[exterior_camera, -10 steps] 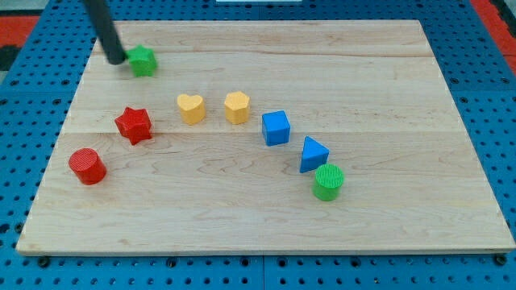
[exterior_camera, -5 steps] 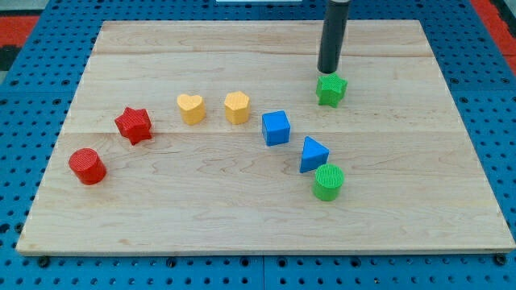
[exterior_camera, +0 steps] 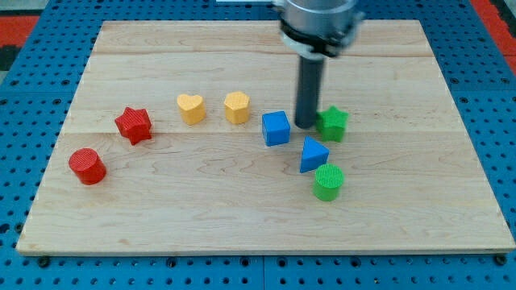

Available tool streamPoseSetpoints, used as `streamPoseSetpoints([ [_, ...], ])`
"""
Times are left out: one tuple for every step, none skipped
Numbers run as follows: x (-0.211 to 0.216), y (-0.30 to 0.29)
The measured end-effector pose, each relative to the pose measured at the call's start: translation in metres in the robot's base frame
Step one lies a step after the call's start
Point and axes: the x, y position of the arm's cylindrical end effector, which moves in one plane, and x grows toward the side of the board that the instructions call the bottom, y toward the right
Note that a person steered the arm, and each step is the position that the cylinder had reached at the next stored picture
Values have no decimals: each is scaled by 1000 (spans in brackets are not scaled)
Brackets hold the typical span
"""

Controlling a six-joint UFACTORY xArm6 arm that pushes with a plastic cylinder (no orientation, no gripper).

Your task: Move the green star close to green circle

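Observation:
The green star lies right of the board's middle. The green circle stands below it, with a gap about one block wide between them. My tip rests on the board against the star's left side, between the star and the blue cube. The blue triangle lies just below my tip, touching or nearly touching the green circle's upper left.
A yellow heart and a yellow hexagon lie left of the blue cube. A red star and a red cylinder lie at the view's left. The wooden board sits on a blue pegboard.
The green star moved from the board's top left to the right and then down toward the green circle. My tip went from above the star to its left side.

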Motion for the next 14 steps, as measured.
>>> streamPoseSetpoints([
  [13, 30],
  [-27, 30],
  [-62, 29],
  [-35, 83],
  [37, 71],
  [26, 91],
  [8, 66],
  [54, 49],
  [101, 81],
  [105, 111],
  [137, 131],
  [157, 132],
  [155, 88],
  [153, 29],
])
